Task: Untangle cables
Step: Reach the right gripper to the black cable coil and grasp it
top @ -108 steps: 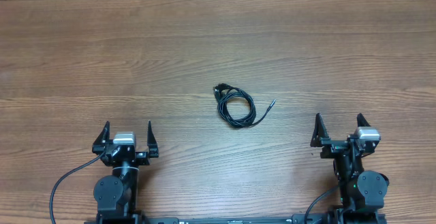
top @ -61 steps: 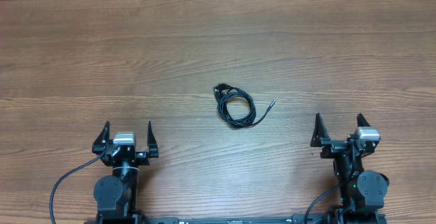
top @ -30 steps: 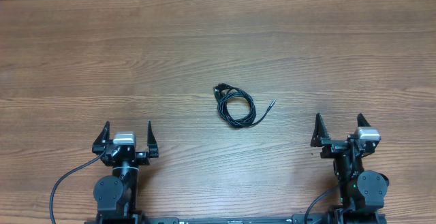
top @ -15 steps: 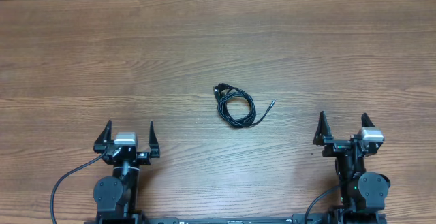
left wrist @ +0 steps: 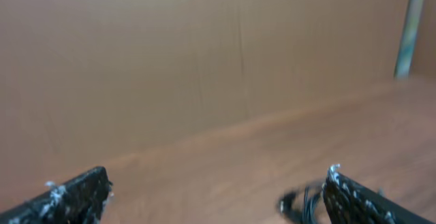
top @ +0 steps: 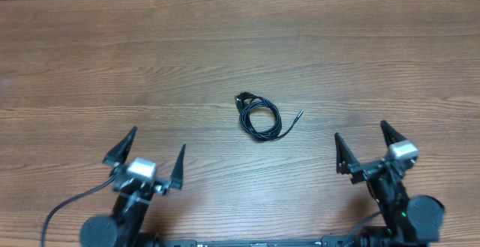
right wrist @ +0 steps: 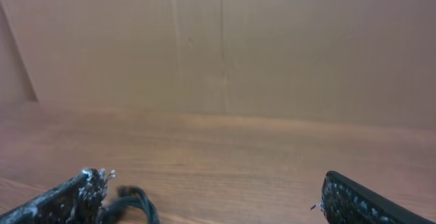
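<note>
The cables [top: 259, 117] lie as one small coil of thin black cord on the wooden table [top: 240, 44], near its middle, with a plug end poking out to the right. My left gripper [top: 157, 138] is open and empty, near and to the left of the coil. My right gripper [top: 360, 131] is open and empty too, near and to the right of it. In the blurred left wrist view the cables [left wrist: 300, 203] show low beside the right finger of the open gripper [left wrist: 218, 171]. The right wrist view has the cables [right wrist: 133, 203] just inside the left finger of its gripper [right wrist: 212, 178].
A plain brown wall [right wrist: 225, 40] stands behind the table's far edge. A thick black arm cable [top: 64, 211] loops at the near left by the left arm's base.
Both arms have started moving: the grippers are now higher over the table and angle in toward the coil. The cables have not moved, and both grippers stay open.
</note>
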